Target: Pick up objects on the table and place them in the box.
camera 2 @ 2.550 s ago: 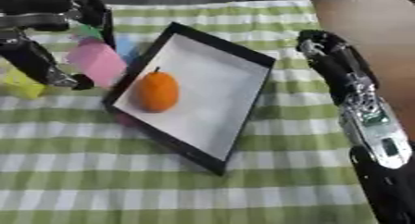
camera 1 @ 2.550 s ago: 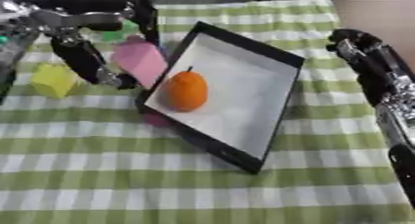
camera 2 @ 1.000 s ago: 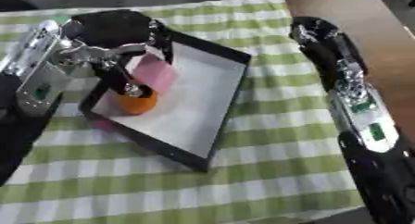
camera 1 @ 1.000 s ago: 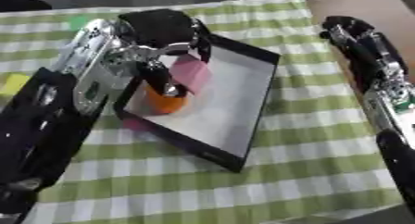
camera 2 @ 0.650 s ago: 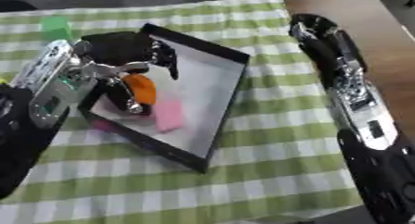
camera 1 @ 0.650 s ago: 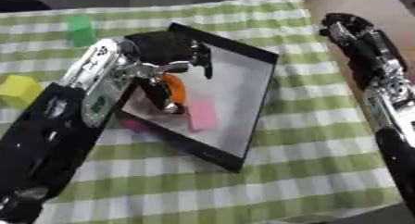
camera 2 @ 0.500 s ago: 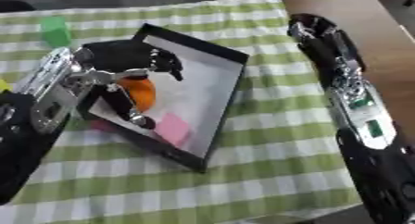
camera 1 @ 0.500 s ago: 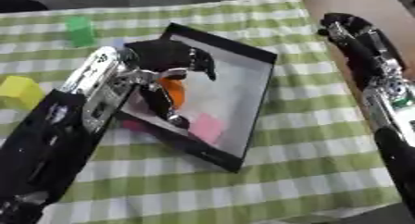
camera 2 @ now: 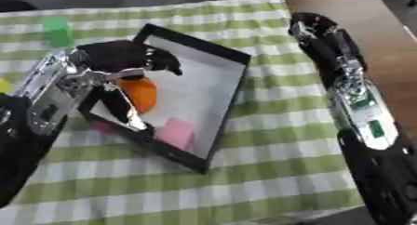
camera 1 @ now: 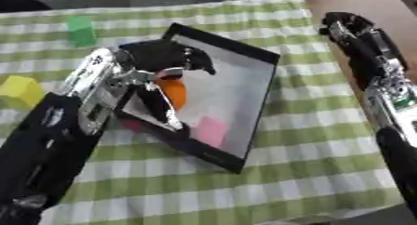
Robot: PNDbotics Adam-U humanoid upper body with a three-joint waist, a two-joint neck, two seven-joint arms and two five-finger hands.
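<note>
Box [camera 1: 259,95]: black-rimmed, white floor, lying askew on the checked cloth [camera 1: 309,140]. It holds an orange [camera 1: 172,92] at its left side and a pink block [camera 1: 210,130] near its lower corner.

Change noted: earlier the pink block was pinched in the left hand [camera 1: 159,56] above the orange; it now lies loose on the box floor, apart from the hand. The left hand has let go and hangs over the box's left half, fingers slack and holding nothing, thumb pointing down along the left rim. Judgement: the pink block's placement is done, and the hand is free for the next item.

Outstanding: a green block [camera 1: 81,30] near the cloth's far left and a yellow block [camera 1: 20,90] at the left edge, both well apart from the box.

Right hand [camera 2: 313,28] hovers beside the box on the right, idle; nothing is in it, and its finger posture cannot be made out.

Obscured: the left arm covers the box's left rim and part of the orange. A pink patch shows just outside that rim under the arm; what it is cannot be told. The yellow block barely shows in the right eye view.
</note>
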